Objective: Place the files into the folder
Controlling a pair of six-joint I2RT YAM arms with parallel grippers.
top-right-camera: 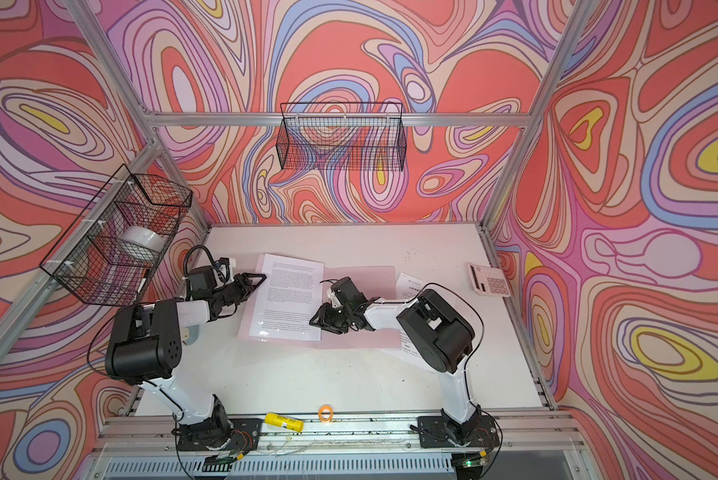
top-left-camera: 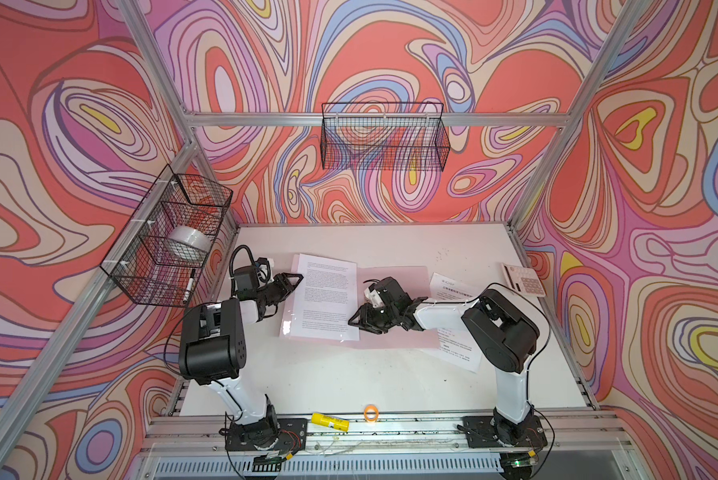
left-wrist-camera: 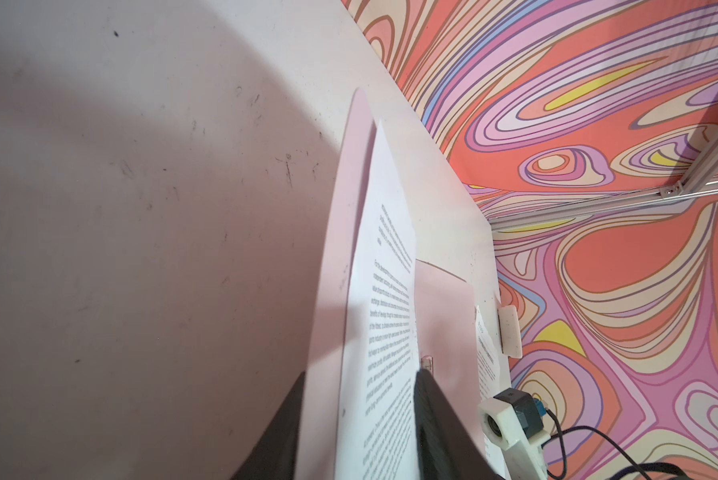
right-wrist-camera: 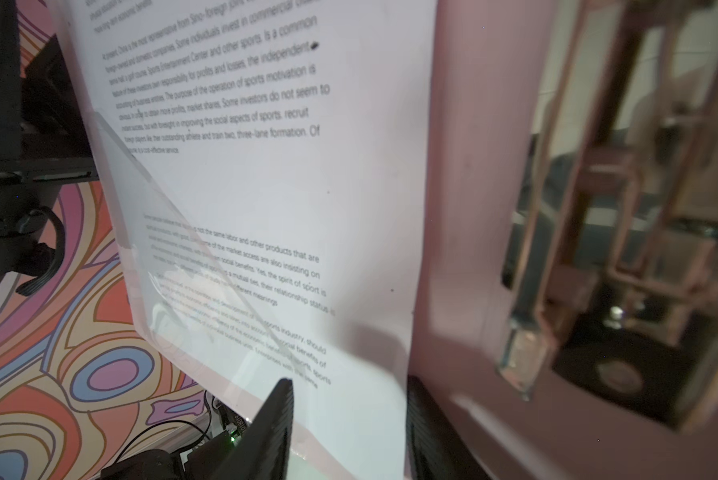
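One sheet (top-left-camera: 326, 297) is laid on the open folder's (top-left-camera: 411, 276) left half; a second sheet (top-left-camera: 446, 286) is seen beside it. Left gripper (top-left-camera: 299, 277) and right gripper (top-left-camera: 351, 321) are held parted astride the first sheet's edges, likely for squaring it.

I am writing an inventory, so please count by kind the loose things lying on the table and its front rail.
Printed sheets: 2
Pink folder: 1
Calculator: 1
Yellow glue stick: 1
Orange ring: 1
Total: 6

Blurry, edge-cropped clip (right-wrist-camera: 639, 208) on folder (right-wrist-camera: 473, 166)
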